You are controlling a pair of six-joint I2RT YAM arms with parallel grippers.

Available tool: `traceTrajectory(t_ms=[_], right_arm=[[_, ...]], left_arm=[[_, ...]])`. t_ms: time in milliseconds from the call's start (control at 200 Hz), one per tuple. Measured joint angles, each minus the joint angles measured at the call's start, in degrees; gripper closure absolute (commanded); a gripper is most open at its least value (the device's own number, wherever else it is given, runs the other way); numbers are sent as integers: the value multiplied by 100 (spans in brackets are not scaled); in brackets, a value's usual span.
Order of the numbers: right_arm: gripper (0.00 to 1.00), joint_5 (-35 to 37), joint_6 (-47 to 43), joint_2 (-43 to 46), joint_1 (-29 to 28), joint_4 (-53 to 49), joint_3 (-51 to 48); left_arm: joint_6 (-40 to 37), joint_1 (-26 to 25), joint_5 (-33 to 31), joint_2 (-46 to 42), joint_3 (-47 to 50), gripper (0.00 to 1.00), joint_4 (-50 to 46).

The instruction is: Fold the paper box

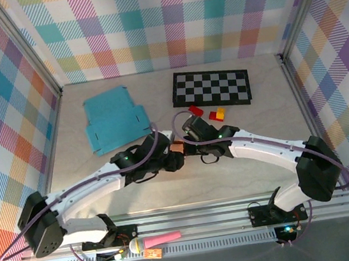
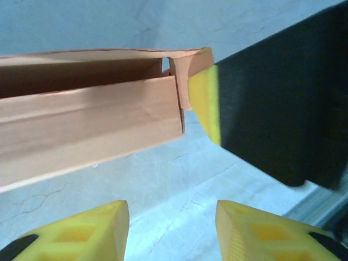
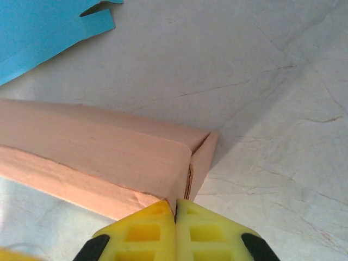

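- Pinching the end wall of the peach-coloured, part-folded paper box (image 3: 103,157) with the right gripper (image 3: 175,209), fingertips pressed flat together; likely done to steady the box near the middle of the pale table (image 1: 195,189), just ahead of both wrists.
- Holding the left gripper (image 2: 173,217) parted at a middling gap, nothing between, just below the box's long side and clear of it; probably placed to push or take a wall next.
- Showing a loose end flap (image 2: 187,62) beside the right fingertip (image 2: 205,100); judged not yet tucked.
- Leaving a flat blue cardboard blank (image 1: 112,122) well apart at rear left.
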State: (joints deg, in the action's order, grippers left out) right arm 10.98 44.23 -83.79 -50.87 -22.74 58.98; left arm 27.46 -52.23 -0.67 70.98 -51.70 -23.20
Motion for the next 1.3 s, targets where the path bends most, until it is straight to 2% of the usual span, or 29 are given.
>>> traceTrajectory(t_ms=[310, 540, 800, 1060, 1300], right_arm=[[100, 197, -162, -269, -114, 87, 116], [100, 203, -273, -345, -133, 20, 243], [100, 179, -343, -529, -133, -59, 455], [100, 140, -422, -568, -133, -118, 518], [100, 114, -428, -568, -133, -131, 522]], left_arm=[[83, 269, -63, -179, -201, 58, -361], [50, 1045, -791, -372, -1453, 58, -1582], [-881, 1880, -927, -149, -1521, 54, -2894], [-1661, 2131, -560, 673, -1521, 54, -2918], [-2144, 2173, -632, 1115, -1523, 59, -2778]])
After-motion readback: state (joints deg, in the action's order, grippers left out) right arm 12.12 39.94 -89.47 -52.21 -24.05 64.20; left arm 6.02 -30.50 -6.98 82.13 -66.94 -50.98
